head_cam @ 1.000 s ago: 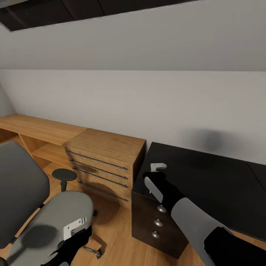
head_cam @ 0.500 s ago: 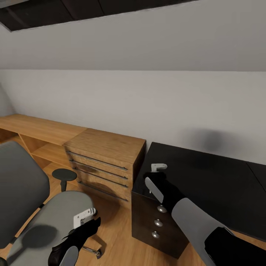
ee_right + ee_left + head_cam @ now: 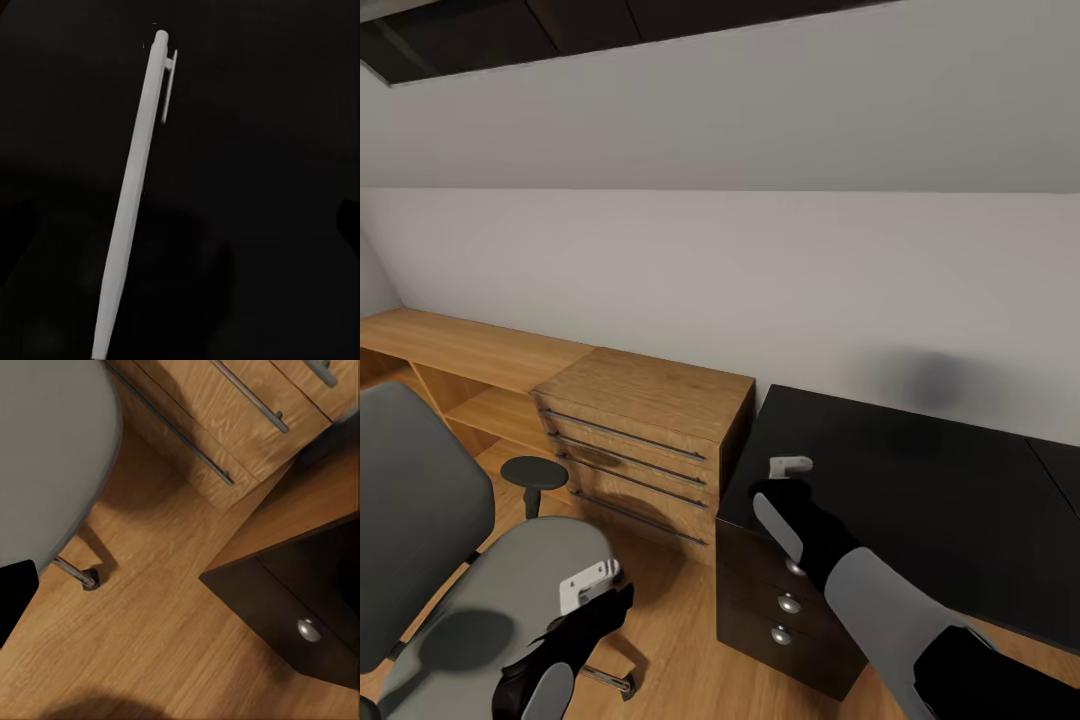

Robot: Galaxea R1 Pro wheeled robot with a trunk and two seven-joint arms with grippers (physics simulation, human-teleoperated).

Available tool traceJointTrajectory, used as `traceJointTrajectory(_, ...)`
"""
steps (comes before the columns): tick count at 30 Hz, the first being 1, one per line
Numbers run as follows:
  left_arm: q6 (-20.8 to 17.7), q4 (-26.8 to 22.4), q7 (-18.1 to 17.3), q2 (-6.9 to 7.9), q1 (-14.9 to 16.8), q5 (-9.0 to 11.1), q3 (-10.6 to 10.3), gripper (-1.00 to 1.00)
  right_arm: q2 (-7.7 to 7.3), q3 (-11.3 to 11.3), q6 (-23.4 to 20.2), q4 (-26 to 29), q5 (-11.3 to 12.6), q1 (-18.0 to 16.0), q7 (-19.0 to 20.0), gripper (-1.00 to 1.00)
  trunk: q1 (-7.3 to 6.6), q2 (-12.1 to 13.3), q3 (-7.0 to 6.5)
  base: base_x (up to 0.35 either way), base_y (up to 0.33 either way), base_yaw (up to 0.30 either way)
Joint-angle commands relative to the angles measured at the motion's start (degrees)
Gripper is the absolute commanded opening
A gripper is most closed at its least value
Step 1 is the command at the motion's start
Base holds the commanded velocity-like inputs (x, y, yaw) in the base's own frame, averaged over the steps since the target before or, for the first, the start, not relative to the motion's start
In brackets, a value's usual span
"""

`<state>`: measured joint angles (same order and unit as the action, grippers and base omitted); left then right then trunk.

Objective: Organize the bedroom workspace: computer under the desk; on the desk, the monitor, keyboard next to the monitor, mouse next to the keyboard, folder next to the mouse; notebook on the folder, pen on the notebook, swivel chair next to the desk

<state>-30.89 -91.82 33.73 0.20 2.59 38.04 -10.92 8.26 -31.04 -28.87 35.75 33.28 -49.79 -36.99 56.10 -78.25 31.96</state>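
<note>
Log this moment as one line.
right hand: over desk, pen in wrist view | left hand: over chair seat | desk top bare here

I read this as a home bedroom or study nook under a sloped white ceiling: wood-plank floor, low light-wood dresser with bar handles, glossy black desk with knobbed drawers, grey swivel chair.
</note>
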Motion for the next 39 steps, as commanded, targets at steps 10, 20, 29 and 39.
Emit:
traceJointTrajectory(10, -0.1, -0.9, 0.5, -0.78, 0.0, 0.5, 0.1, 1.0, -0.97, -0.8, 0.6, 0.0, 0.6, 0.4, -1.0, 1.0, 0.0, 0.0, 0.06, 0.0, 0.0, 0.0)
traceJointTrajectory(20, 0.0, -0.9, 0.6, -0.81, 0.0, 0.5, 0.0, 1.0, -1.01, -0.9, 0.6, 0.0, 0.6, 0.4, -1.1, 1.0, 0.0, 0.0, 0.06, 0.0, 0.0, 0.003)
traceJointTrajectory(29, 0.0, -0.9, 0.6, -0.81, 0.0, 0.5, -0.1, 1.0, -0.97, -1.0, 0.6, 0.0, 0.6, 0.4, -1.1, 1.0, 0.0, 0.0, 0.06, 0.0, 0.0, 0.166)
traceJointTrajectory(39, 0.0, -0.9, 0.6, -0.83, 0.0, 0.5, -0.1, 1.0, -0.98, -0.9, 0.6, 0.0, 0.6, 0.4, -1.1, 1.0, 0.0, 0.0, 0.06, 0.0, 0.0, 0.239)
